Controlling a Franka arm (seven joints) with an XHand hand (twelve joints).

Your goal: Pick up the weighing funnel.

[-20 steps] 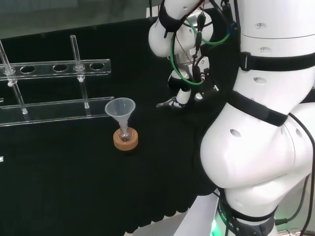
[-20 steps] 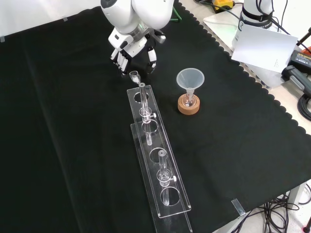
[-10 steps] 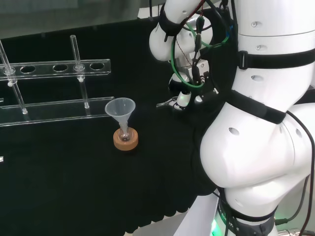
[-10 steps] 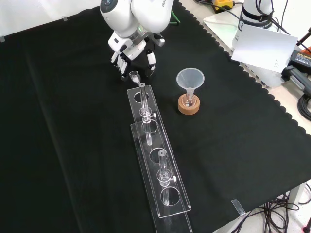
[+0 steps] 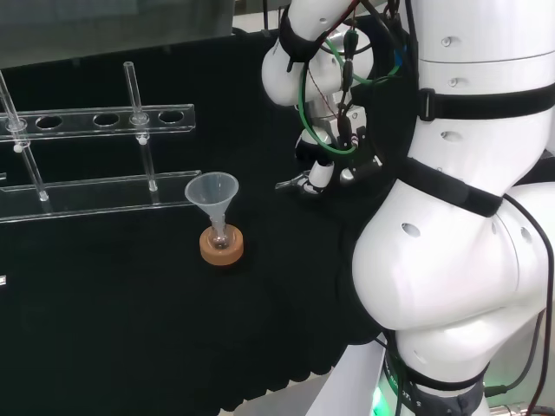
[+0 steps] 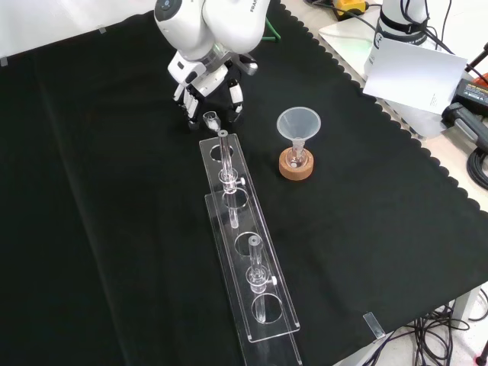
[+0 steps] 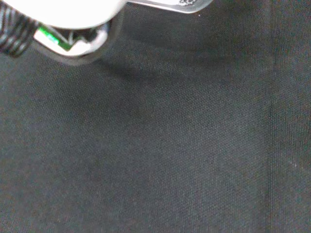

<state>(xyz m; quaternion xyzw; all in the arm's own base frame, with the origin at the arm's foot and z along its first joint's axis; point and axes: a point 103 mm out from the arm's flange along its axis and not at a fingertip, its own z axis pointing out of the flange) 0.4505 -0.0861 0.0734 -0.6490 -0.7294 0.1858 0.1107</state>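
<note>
While the robot hand (image 6: 210, 85) hangs low over the bench (image 6: 107, 229), the front view shows its fingers (image 6: 188, 99) pointing down at the black cloth and spread apart, closed on nothing. The weighing funnel (image 6: 210, 118), a small clear piece, lies on the cloth just below the fingertips, in line with the gap between them. I cannot tell whether any finger touches it. In the head view the robot hand (image 5: 323, 169) sits just left of the arm's big white links, and the weighing funnel (image 5: 290, 183) pokes out from under it as a thin pale sliver.

Just past the weighing funnel on the side away from the robot hand, a clear rack (image 6: 244, 252) starts and runs away from the hand, with a few glass tubes upright in its holes. The big funnel (image 6: 298, 123) stands mouth up beside the near end of the rack. It is a short way from the robot hand and apart from it, with its stem in a small flask (image 6: 296, 158) on a cork ring (image 6: 296, 169).

The wrist view looks down on bare black cloth, with a blurred white part of the robot hand (image 7: 73, 14) at the picture's edge.
</note>
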